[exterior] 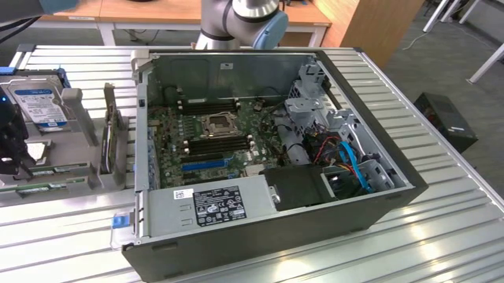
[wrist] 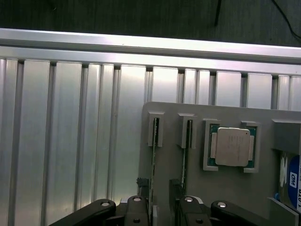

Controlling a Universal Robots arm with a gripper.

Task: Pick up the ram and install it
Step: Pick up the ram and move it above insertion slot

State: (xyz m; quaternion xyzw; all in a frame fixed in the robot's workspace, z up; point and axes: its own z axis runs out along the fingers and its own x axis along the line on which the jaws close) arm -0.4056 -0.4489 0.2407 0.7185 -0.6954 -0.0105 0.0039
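Two ram sticks stand on edge in slots of a grey holder (wrist: 174,122): one ram stick (wrist: 154,155) and a second (wrist: 186,155), both thin and green. My gripper (wrist: 162,214) hangs open just above their near ends, its black fingers (wrist: 137,212) spread on either side of the left stick, holding nothing. In the exterior view the dark gripper (exterior: 11,144) is over the holder (exterior: 79,177) at that view's far left, where green ram edges (exterior: 35,187) show. The open computer case (exterior: 268,147) holds the motherboard with long black memory slots (exterior: 214,141).
A processor chip (wrist: 232,147) sits in a pocket of the holder beside the sticks, and a hard drive (exterior: 39,103) stands behind. The ribbed aluminium table (wrist: 70,141) lies around. Inside the case are a processor socket (exterior: 218,125), a blue slot (exterior: 206,164), cables (exterior: 346,156) and the power supply (exterior: 212,206).
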